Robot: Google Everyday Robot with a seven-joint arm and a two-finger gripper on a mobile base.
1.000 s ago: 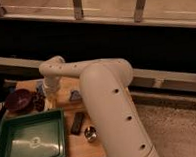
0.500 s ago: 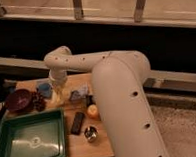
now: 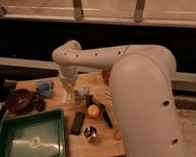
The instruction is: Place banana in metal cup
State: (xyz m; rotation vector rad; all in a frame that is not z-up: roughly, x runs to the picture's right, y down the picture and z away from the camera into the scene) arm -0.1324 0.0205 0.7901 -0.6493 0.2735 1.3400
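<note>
The metal cup (image 3: 91, 133) is small and shiny. It stands upright on the wooden table (image 3: 53, 107) near the front edge, right of the green tray. My gripper (image 3: 68, 91) hangs from the white arm's wrist (image 3: 68, 75) over the middle of the table, behind and to the left of the cup. A pale slim shape (image 3: 67, 95) sits right under the gripper. It may be the banana, but I cannot tell for sure, nor whether it is held.
A green tray (image 3: 30, 139) is at front left. A maroon bowl (image 3: 18, 99) and dark grapes (image 3: 39, 100) are at the left. A black bar (image 3: 77, 122), round yellow-red fruit (image 3: 94, 111) and orange piece (image 3: 117, 135) lie around the cup. A blue object (image 3: 45, 86) sits behind.
The wrist and gripper have moved right, from near the maroon bowl toward the table's middle. The pale shape stayed under the gripper. The arm's bulk has shifted right in view.
</note>
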